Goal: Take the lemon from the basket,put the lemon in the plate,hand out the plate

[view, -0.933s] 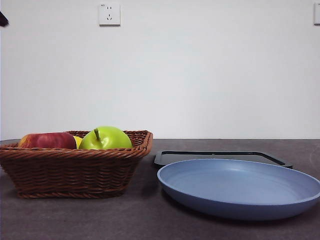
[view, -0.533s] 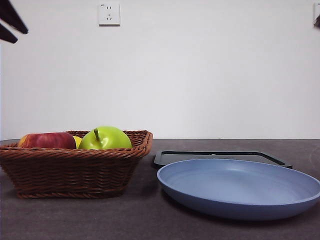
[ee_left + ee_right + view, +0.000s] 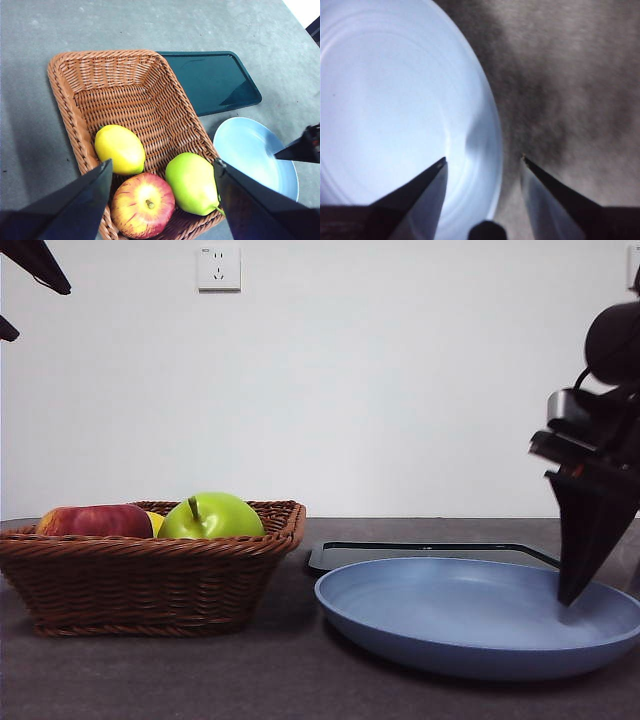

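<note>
On the grey table (image 3: 290, 670), my right gripper (image 3: 482, 161), absent a second before, straddled the plate (image 3: 450, 625) rim, jaws apart. My left gripper (image 3: 162, 170) hung open over the basket (image 3: 67, 95) holding the lemon (image 3: 120, 148). White wall (image 3: 400, 390) behind.
</note>
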Motion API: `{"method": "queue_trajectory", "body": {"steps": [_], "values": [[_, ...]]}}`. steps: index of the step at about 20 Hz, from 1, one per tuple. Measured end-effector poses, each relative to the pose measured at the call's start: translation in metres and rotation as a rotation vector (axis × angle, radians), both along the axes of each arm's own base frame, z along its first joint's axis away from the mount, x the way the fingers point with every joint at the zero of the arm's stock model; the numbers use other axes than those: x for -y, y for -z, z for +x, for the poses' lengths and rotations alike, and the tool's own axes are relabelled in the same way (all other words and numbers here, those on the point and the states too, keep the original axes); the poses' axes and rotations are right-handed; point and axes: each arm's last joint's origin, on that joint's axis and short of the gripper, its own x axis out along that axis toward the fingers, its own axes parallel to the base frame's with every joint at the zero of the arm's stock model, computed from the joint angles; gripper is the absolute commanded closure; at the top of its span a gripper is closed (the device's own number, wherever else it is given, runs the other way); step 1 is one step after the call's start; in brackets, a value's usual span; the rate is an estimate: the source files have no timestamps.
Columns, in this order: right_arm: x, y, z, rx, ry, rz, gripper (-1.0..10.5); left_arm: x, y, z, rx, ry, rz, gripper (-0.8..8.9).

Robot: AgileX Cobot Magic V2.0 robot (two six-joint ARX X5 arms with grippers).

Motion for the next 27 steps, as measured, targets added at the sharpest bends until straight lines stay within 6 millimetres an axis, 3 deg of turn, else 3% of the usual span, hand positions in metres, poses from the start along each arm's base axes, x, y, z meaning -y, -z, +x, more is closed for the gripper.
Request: {"method": "queue_trajectory", "body": {"steps": [5,11,18,23,27], "values": [[0.0,0.002,0.001,-0.013,0.019,-0.001,9.4,0.0,0.0,0.0,-0.003,0.0,0.0,4.6],[0.003,-0.014,-0.004,0.027,0.032,0.021,9.4,0.0,0.001,0.0,-0.019,-0.012,-0.014,4.6],[0.027,-0.061,-0.036,0.129,0.117,0.025,9.4,0.016,0.002,0.0,-0.039,0.011,0.02,4.28],[0.039,-0.087,-0.062,0.221,0.16,0.037,9.4,0.041,0.007,0.027,-0.131,0.047,0.093,4.21],[0.041,-0.099,-0.075,0.286,0.167,0.046,9.4,0.063,0.023,0.059,-0.258,0.017,0.209,4.21]]}}
